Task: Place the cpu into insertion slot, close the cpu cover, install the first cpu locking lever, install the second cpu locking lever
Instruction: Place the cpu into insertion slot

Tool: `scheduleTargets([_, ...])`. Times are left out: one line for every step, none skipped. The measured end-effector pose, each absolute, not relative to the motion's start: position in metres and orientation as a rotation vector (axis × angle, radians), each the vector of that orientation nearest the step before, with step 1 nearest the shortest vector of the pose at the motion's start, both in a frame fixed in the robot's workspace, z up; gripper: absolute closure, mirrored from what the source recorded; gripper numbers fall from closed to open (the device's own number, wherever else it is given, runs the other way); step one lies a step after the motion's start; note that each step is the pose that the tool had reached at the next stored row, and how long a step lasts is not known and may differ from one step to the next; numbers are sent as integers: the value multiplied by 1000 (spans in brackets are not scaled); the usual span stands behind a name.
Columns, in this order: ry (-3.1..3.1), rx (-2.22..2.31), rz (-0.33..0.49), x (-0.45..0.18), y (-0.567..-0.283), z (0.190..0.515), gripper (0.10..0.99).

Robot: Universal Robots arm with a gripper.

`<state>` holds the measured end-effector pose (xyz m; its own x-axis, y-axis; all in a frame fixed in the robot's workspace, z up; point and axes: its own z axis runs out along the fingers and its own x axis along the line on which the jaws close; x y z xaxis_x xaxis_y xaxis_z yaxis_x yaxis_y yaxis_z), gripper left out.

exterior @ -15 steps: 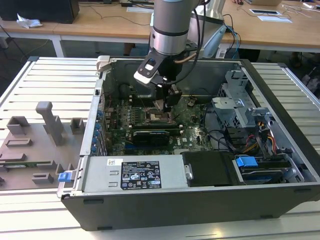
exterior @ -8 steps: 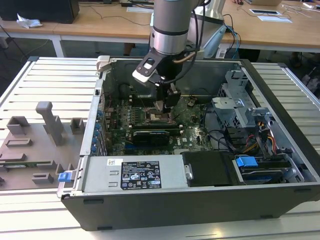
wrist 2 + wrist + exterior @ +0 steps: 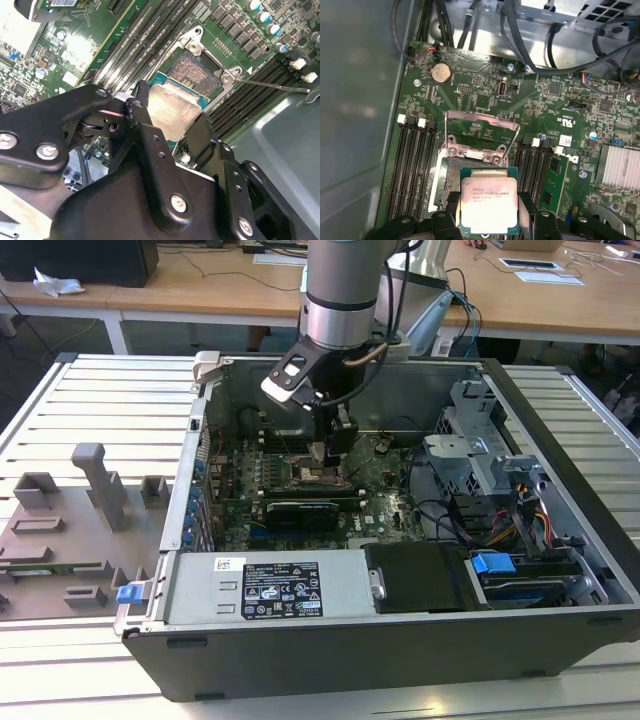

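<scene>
My gripper is shut on the cpu, a flat square chip with a silver-grey top, gripped by two opposite edges. The chip hangs slightly tilted just over the near edge of the insertion slot, a dark square socket with a silvery rim on the green motherboard. Both wrist views show the black fingers flanking the cpu. The cpu cover stands raised on its hinge at the socket's far side, with board visible through its window. A thin metal locking lever juts out sideways from the socket corner.
The open computer case walls in the work area. Long black memory slots run on both sides of the socket. A black expansion card, power supply, cables and drive cage lie nearby. Grey fixtures stand at the exterior view's left.
</scene>
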<state>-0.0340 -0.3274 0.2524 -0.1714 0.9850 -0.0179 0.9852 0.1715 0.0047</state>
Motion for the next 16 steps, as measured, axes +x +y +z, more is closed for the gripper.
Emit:
scheduleTargets([2383, 2021, -13, -34, -327, 252, 545])
scheduleTargets([2375, 2029, -14, -34, -327, 252, 545])
scheduleTargets([2365, 2041, -15, -34, -327, 252, 545])
scheduleTargets([2357, 2050, -15, -34, -327, 252, 545])
scheduleTargets([2351, 2057, -15, -34, -327, 252, 545])
scheduleTargets([2335, 2074, -16, -34, -327, 252, 545])
scheduleTargets([2319, 2093, -16, -34, -327, 252, 545])
scheduleTargets([2310, 2103, -16, -34, -327, 252, 545])
scheduleTargets([2299, 2114, -17, -34, -327, 252, 545])
scheduleTargets([2273, 2141, -18, -34, -327, 252, 545])
scheduleTargets([2261, 2154, -18, -34, -327, 252, 545])
scheduleTargets([2238, 2178, -19, -34, -327, 252, 545])
scheduleTargets([2233, 2183, -19, -34, -327, 252, 545])
scheduleTargets([2233, 2183, -19, -34, -327, 252, 545])
scheduleTargets([2233, 2183, -19, -34, -327, 252, 545])
scheduleTargets([2233, 2184, -19, -34, -327, 252, 545])
